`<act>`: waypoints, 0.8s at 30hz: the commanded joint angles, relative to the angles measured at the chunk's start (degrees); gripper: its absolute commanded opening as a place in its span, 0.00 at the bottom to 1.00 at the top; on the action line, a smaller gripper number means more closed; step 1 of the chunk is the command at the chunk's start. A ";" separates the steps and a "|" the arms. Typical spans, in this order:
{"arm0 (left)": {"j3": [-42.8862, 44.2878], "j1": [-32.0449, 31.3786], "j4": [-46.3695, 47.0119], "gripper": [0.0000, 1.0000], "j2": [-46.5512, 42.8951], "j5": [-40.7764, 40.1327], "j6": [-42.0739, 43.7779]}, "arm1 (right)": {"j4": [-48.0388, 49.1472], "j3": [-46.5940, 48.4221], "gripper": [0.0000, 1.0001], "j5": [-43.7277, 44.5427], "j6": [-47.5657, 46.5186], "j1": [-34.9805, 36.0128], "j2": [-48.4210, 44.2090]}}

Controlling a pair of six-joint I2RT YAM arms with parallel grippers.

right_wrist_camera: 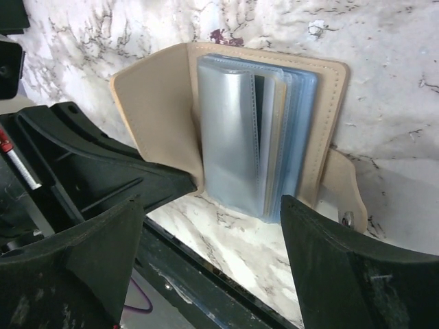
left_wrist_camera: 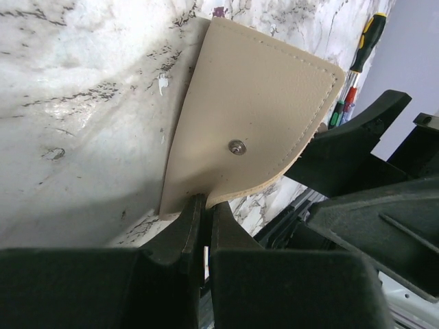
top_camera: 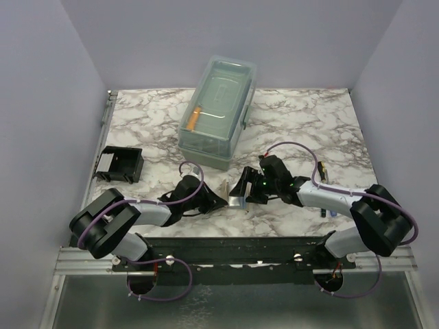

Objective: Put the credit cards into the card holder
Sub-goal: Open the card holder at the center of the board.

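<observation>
The left claw is pinched tight on the tan wallet's edge. The right claw gapes wide and empty before the sleeves, where a blue card seems lodged. Closing could grab sleeves instead, tugging the wallet from that thin pinch. The black rack sits well apart, far left.

Marble table, clear lidded box, black rack left, tan card holder centre, perhaps screwdrivers right
</observation>
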 commanded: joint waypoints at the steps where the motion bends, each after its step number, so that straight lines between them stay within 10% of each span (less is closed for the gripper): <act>1: -2.47 0.37 -5.99 0.00 1.17 -0.55 0.06 | 1.31 -1.03 0.84 1.31 -0.03 0.19 2.00; 24: -2.26 1.12 -3.53 0.00 5.41 0.87 -0.46 | 20.35 -1.83 0.73 -13.31 3.61 0.98 5.04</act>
